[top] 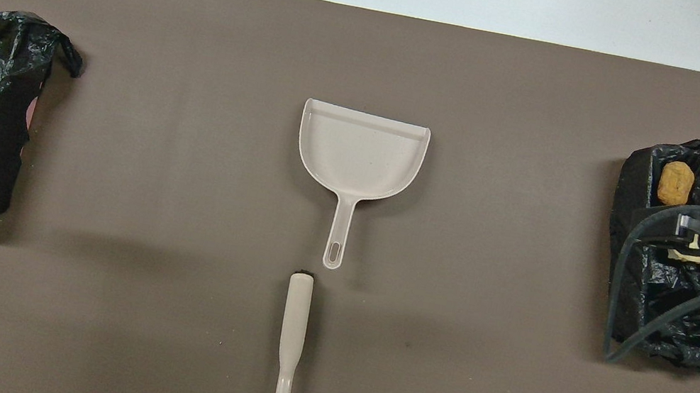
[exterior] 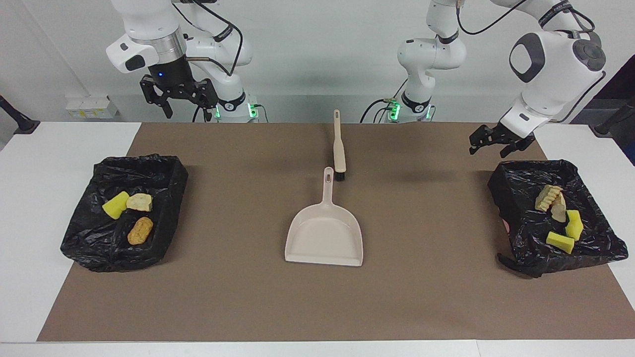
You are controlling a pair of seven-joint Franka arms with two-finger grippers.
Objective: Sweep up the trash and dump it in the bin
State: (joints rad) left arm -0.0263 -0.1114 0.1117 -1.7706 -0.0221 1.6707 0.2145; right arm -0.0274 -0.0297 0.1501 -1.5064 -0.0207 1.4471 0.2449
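Note:
The trash lies in two black bag-lined bins. The bin (exterior: 163, 173) at the right arm's end holds a yellow sponge piece (exterior: 115, 205), a pale bread chunk (exterior: 139, 202) and a golden bread piece (exterior: 140, 230). The bin (exterior: 516, 198) at the left arm's end holds bread chunks (exterior: 547, 197) and yellow sponge pieces (exterior: 560, 242). My left gripper (exterior: 488, 148) hangs open and empty over that bin's rim. My right gripper (exterior: 182, 106) is raised high over its bin's end of the mat, open and empty.
A beige dustpan (exterior: 325, 238) lies mid-mat, its handle toward the robots. A beige brush (exterior: 339, 148) lies in line with it, nearer the robots, its black bristles by the handle tip. The brown mat (exterior: 238, 297) covers the white table.

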